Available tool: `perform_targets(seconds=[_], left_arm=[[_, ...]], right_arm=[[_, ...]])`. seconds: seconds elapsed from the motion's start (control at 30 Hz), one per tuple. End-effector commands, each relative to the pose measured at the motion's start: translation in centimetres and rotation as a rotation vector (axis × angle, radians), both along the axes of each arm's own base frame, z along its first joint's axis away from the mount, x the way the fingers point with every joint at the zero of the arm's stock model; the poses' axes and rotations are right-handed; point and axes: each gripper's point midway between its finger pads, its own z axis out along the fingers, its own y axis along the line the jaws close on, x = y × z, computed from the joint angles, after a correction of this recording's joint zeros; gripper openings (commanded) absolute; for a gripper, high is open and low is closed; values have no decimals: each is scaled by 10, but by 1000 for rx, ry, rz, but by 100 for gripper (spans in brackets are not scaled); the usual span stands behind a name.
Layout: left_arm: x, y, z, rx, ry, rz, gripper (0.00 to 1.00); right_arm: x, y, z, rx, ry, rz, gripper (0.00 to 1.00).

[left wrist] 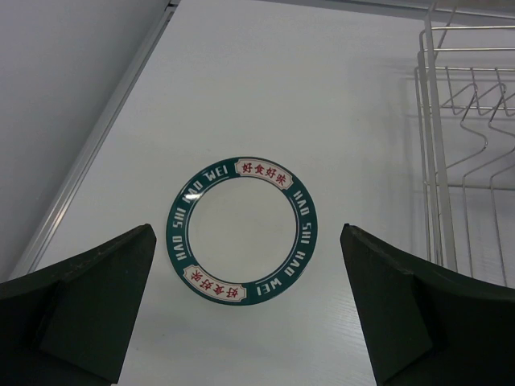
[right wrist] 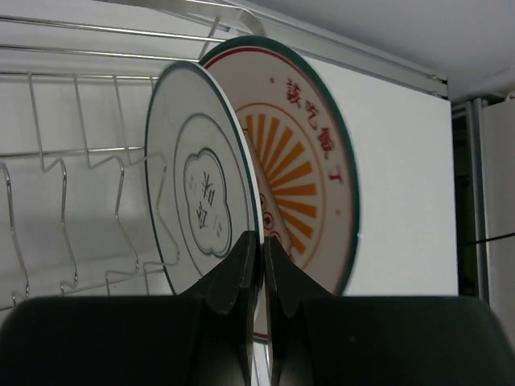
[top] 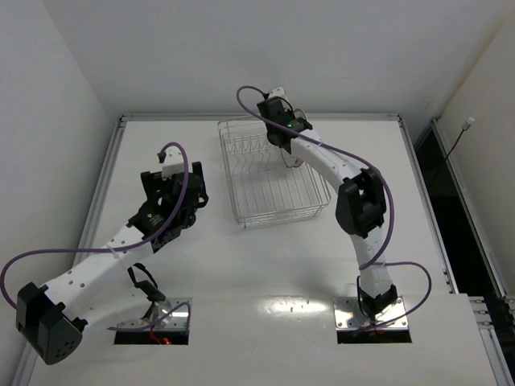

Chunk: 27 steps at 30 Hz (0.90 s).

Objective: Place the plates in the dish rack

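Note:
In the right wrist view my right gripper (right wrist: 260, 241) is shut on the lower rim of a white plate with a thin dark rim and a dark centre pattern (right wrist: 201, 189). It holds the plate upright on edge over the dish rack (right wrist: 64, 201). A second upright plate with orange rays and red markings (right wrist: 310, 161) stands just behind it. In the left wrist view my left gripper (left wrist: 246, 231) is open above a third plate with a broad green lettered rim (left wrist: 241, 229), which lies flat on the table. From above, the right gripper (top: 283, 145) is over the rack (top: 273, 205) and the left gripper (top: 179, 183) is to its left.
The rack's left wall (left wrist: 438, 145) stands just right of the green-rimmed plate. The table's raised left edge rail (left wrist: 96, 145) runs beside it, with a white wall beyond. A back rail (right wrist: 362, 60) lies behind the rack.

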Motion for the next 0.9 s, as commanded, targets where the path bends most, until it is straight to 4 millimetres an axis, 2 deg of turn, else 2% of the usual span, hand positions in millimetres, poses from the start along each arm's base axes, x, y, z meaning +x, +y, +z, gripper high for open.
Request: perform_targets(seconds=[0.0,0.13,0.17,0.2,0.27,0.3,0.37,0.4,0.47,0.5,0.53,0.57,0.6,0.63,0.7,0.77,0.8,0.83,0.87], left_arm=[[4,-3,15,-19,-38,4,100],[5,-2,13,-10,-32,12,100],[6,-3,10,-4,-25,12,100],[7,-4,7,4,-14,12,100],[9,-4,3,10,-6,24,100],[10,-5,-7,36,28,24,100],[12,-6,-15,58,56,38,100],[13,-5,-28,101,102,47,100],[16,-7,-37,123,137,61,100],[19,-6,-40,127,152,74,100],[20,-6,-56,171,206,74,100],[25,-2,-60,163,220,93,100],[27,-6,-68,169,249,77,100],[31,-8,-83,192,306,73,100],[35,-7,-99,219,366,84,100],[39,-11,-117,233,445,69,100],[41,-6,-138,255,513,86,100],[43,-7,-144,259,555,81,100],[43,-9,-153,264,586,79,100]], right_arm=[[6,12,3,120,-16,5,1],[2,11,-7,191,29,9,17],[-1,12,0,206,27,12,21],[-4,12,3,218,31,13,35],[-11,11,19,242,24,20,50],[-14,11,26,263,19,19,62],[-26,12,39,276,21,30,72],[-36,13,59,300,-6,37,79],[-48,17,82,337,-31,74,83],[-63,17,106,387,-62,89,86],[-71,22,118,425,-65,132,86],[-78,23,125,457,-67,153,87],[-86,25,140,499,-85,176,88],[-101,26,157,539,-96,223,88],[-119,33,174,592,-104,285,90],[-140,31,193,623,-126,329,90],[-147,32,198,640,-126,355,90],[-156,28,209,655,-147,371,91],[-160,26,211,657,-152,373,91]])
